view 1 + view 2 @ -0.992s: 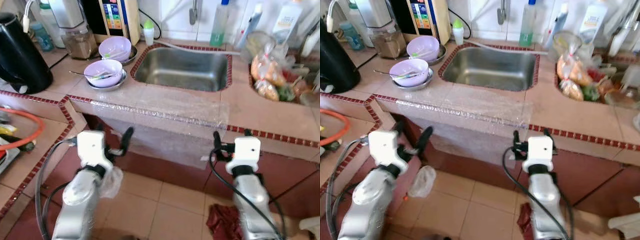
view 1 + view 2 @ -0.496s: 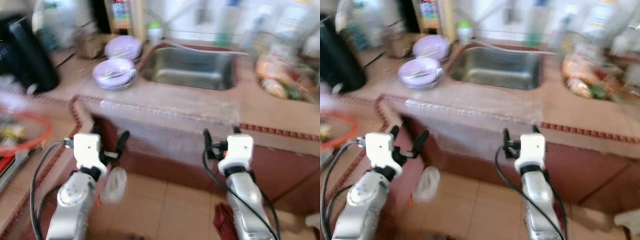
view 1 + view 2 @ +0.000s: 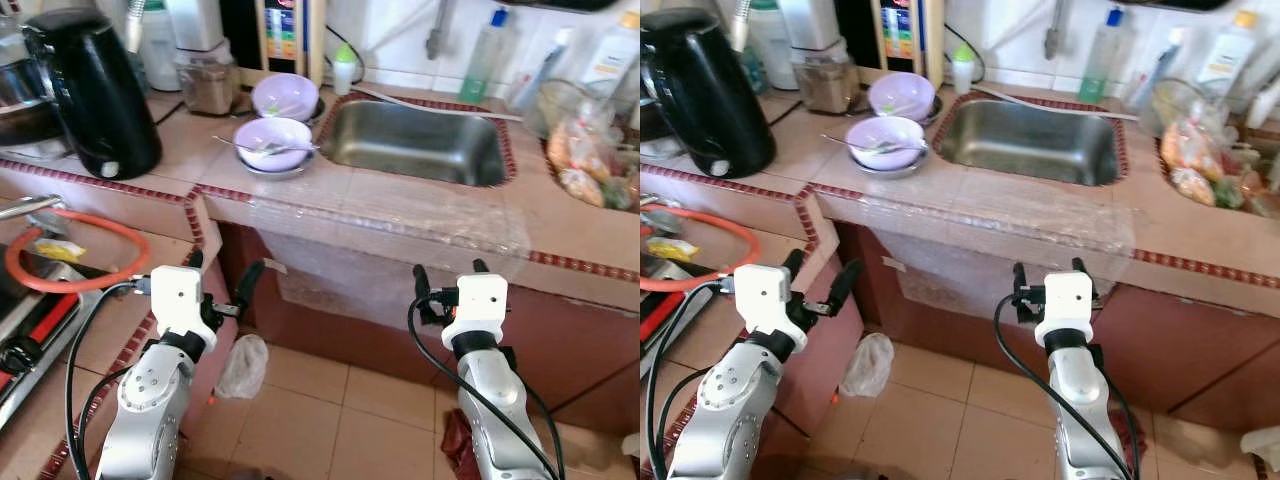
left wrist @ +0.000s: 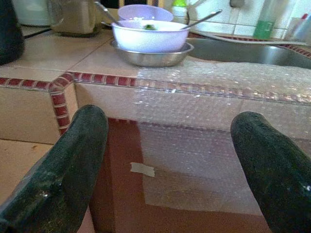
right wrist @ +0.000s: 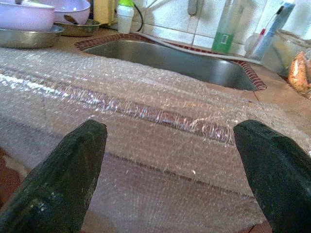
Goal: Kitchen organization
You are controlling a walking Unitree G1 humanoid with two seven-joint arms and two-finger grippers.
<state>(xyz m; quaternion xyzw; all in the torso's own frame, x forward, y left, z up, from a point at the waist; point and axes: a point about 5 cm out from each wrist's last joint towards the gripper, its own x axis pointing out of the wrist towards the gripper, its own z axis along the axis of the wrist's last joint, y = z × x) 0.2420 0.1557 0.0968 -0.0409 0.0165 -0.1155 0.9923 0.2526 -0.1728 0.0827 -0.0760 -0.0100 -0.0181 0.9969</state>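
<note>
Left gripper (image 3: 222,283), right gripper (image 3: 447,282): fingers spread, empty, near bubble-wrap sheet (image 3: 390,225) draped over counter edge before sink (image 3: 420,144).

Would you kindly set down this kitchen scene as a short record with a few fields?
Setting: tiled kitchen counter with a steel sink set in it
Front edge: bubble wrap draped over the counter edge before the sink
Dishes: two purple bowls on metal plates, left of the sink; a spoon lies in the near one
Appliance: black kettle at the far left
Floor: plastic bag on the tiles
Left gripper: open, just above counter height, holding nothing
Right gripper: open, facing the bubble wrap, holding nothing
</note>
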